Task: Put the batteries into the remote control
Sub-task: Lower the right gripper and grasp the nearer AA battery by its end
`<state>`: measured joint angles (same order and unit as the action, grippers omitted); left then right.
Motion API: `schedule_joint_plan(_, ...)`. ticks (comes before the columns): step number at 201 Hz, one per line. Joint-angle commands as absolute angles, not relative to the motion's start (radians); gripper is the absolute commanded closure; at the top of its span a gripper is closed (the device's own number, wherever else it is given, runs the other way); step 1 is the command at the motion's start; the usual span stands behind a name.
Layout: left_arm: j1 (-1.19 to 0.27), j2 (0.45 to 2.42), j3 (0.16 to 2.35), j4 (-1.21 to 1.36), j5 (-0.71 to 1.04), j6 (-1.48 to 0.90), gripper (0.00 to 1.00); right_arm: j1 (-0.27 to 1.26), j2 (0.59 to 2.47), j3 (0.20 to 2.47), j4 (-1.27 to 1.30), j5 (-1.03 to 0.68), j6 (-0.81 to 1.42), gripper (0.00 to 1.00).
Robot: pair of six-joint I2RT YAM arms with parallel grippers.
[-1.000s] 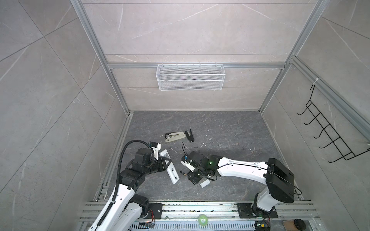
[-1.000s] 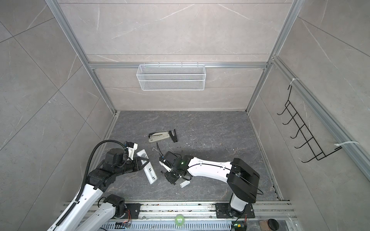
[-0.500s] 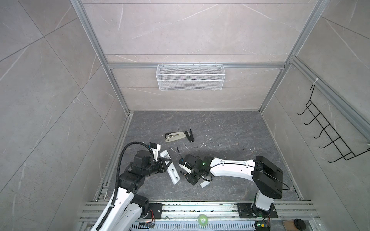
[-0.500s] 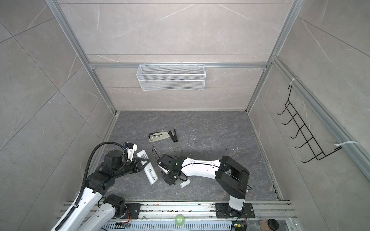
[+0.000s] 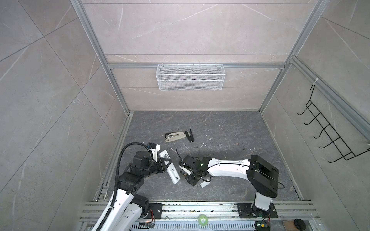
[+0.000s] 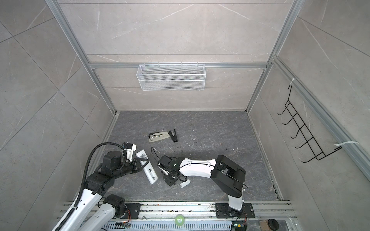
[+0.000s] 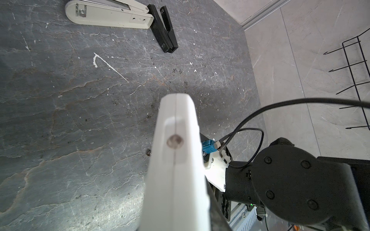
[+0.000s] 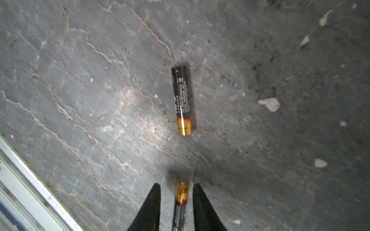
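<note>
- Right gripper (image 8: 176, 185) unclenched, jaws astride one battery (image 8: 181, 193) lying on the floor (image 8: 80, 80), just right of the remote; long axis parallel to the fingers, gold end outward.
- Second battery (image 8: 182, 100) lies beyond, roughly collinear, gold ends facing.
- Left gripper (image 5: 168, 161) clamps the remote control (image 5: 173, 175), long axis far-left to near-right.

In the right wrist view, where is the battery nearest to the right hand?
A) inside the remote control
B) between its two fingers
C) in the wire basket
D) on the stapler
B: the nearer battery lies on the floor between the fingers of the right hand, with a gap on each side; the second battery lies apart.
</note>
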<state>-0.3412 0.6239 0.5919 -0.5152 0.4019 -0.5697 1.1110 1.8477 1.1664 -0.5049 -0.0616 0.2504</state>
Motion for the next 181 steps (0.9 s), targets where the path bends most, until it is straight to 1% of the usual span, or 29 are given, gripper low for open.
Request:
schedule_joint_plan(1,-0.335,0.612,0.594,-0.485,0.425,-0.584,1.0,1.118,1.875,1.189,-0.523,-0.035,0.261,0.7)
schedule_joint_plan(69,-0.335,0.609,0.59,-0.48,0.423,-0.586,1.0,1.131,1.902,1.206,-0.559,0.004,0.256,0.73)
schedule_joint_plan(109,-0.333,0.611,0.59,-0.482,0.419,-0.582,1.0,1.144,1.911,1.216,-0.583,0.023,0.255,0.78)
schedule_joint_plan(181,-0.334,0.603,0.583,-0.479,0.408,-0.583,1.0,1.158,1.899,1.22,-0.615,0.058,0.26,0.8)
